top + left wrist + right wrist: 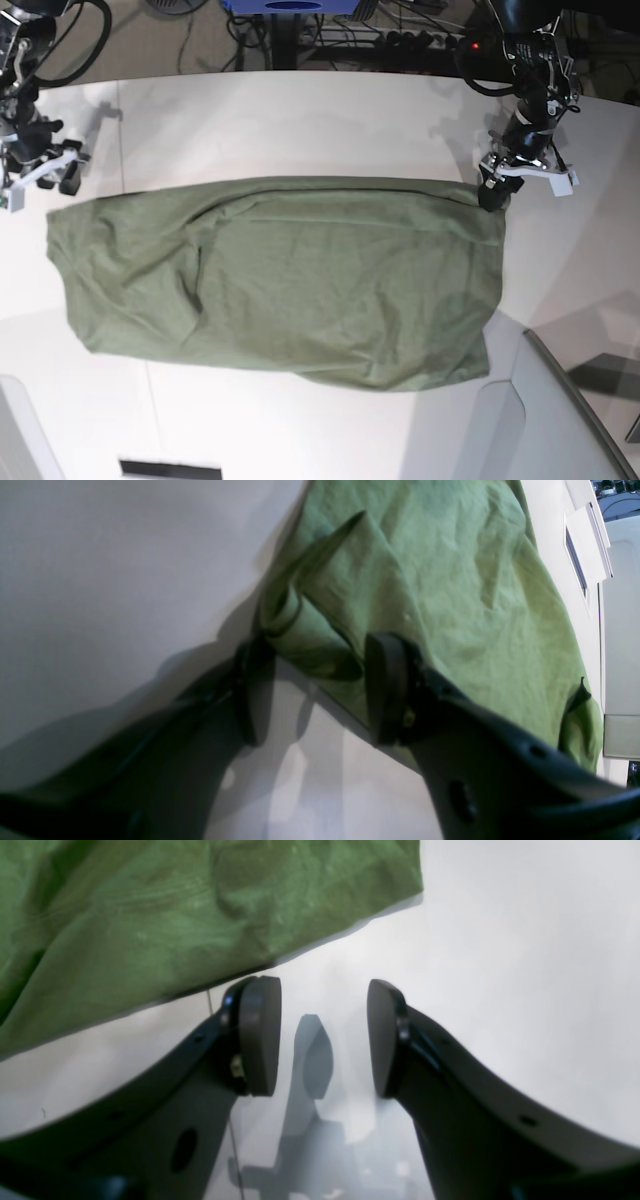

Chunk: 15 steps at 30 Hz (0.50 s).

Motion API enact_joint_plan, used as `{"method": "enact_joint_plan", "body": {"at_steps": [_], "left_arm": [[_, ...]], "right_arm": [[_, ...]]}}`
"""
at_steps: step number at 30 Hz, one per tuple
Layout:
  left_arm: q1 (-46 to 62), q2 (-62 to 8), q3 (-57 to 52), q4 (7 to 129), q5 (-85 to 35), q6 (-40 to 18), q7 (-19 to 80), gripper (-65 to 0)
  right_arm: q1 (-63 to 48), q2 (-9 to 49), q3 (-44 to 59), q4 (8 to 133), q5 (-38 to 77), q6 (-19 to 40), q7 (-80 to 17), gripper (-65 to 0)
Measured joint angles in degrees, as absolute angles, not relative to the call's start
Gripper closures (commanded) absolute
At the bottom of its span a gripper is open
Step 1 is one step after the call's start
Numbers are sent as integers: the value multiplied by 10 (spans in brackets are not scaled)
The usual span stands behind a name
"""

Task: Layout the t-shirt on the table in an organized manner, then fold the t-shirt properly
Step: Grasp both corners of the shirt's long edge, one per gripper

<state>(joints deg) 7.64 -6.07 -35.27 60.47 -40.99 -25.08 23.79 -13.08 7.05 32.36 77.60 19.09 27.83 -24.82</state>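
Base view: the t-shirt lies spread across the table. My left end effector straddles a bunched fold at its far corner, jaws partly apart, presumably for gripping. My right end effector hovers empty, jaws apart, beside the opposite edge.

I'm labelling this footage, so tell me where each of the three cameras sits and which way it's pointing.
Left wrist: on the left arm, looking past the left gripper at a bunched corner of the t-shirt; both fingers show, the cloth between them.
Right wrist: on the right arm, looking down at the table; the right gripper is open, empty, beside the shirt's edge.
Base: overhead, facing down on the spread shirt; both arms show at the far corners.
Shared: all show the shirt and white table.
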Motion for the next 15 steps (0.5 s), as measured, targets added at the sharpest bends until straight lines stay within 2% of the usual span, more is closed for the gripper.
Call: {"method": "enact_joint_plan", "body": {"at_steps": [10, 12, 15], "left_arm": [[76, -61, -353, 605, -410, -251, 238, -268], [76, -61, -353, 604, -407, -249, 238, -212], [77, -61, -353, 602, -404, -244, 245, -49]], "right_arm": [[-131, 71, 324, 776, 191, 278, -248, -258], [-131, 70, 324, 776, 191, 278, -248, -258], [-131, 70, 324, 776, 191, 278, -248, -258]]}}
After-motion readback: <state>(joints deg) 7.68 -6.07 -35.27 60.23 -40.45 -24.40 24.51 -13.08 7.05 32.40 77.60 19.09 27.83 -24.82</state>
